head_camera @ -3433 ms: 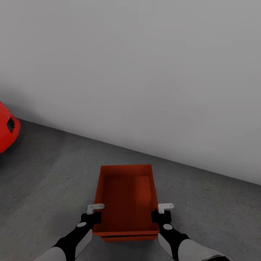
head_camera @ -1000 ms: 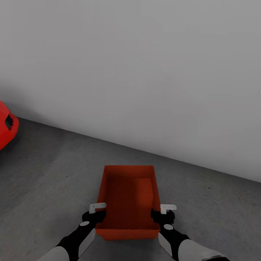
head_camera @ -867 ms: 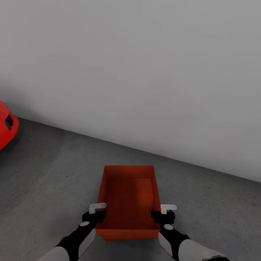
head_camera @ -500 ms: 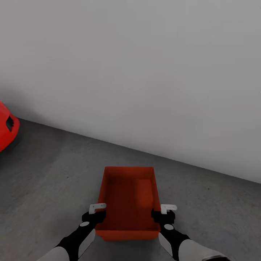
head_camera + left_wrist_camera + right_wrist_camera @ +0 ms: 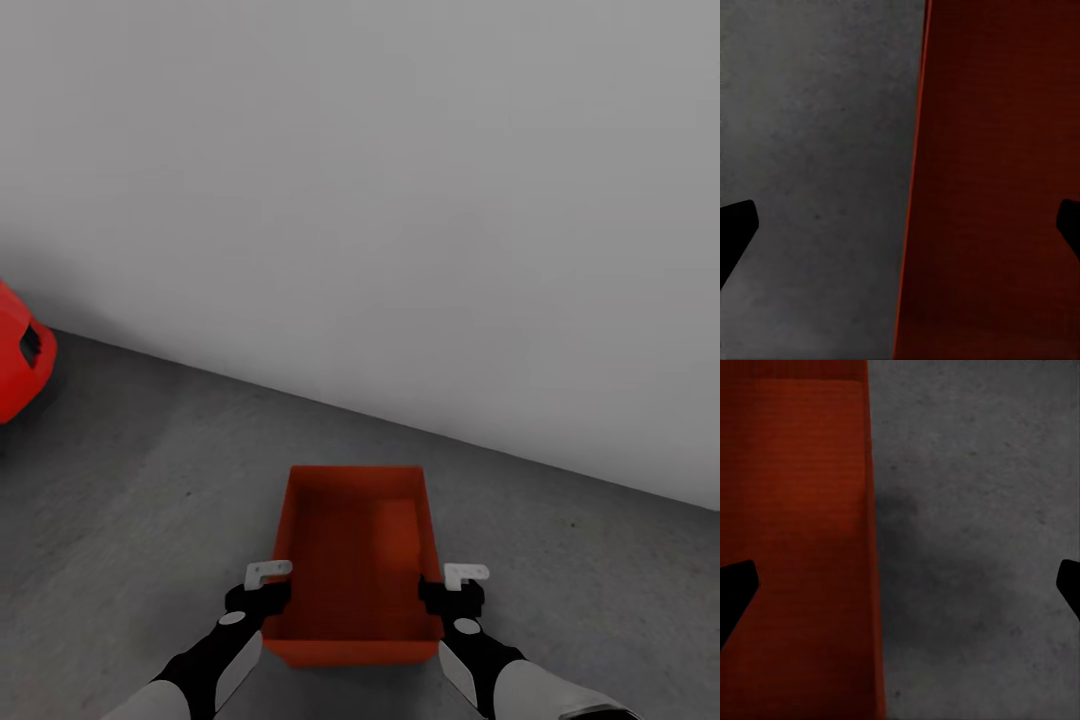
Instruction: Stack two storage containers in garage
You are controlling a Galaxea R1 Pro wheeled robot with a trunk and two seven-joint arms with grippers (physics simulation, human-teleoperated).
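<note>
Concrete floor [image 5: 130, 480] is seen below a plain white-grey wall [image 5: 400, 200], with part of a red car [image 5: 20, 365] at the left edge. One orange-red storage container [image 5: 355, 560] is seen at lower centre. Its side walls are straddled by the left gripper [image 5: 262, 590] and right gripper [image 5: 452, 592], both spread wide; whether the walls are touched cannot be told.

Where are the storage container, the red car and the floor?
storage container [image 5: 352, 545]: head view, inner bottom.
red car [image 5: 18, 365]: head view, front corner at the frame's edge.
floor [image 5: 150, 450]: head view, bare concrete.
</note>
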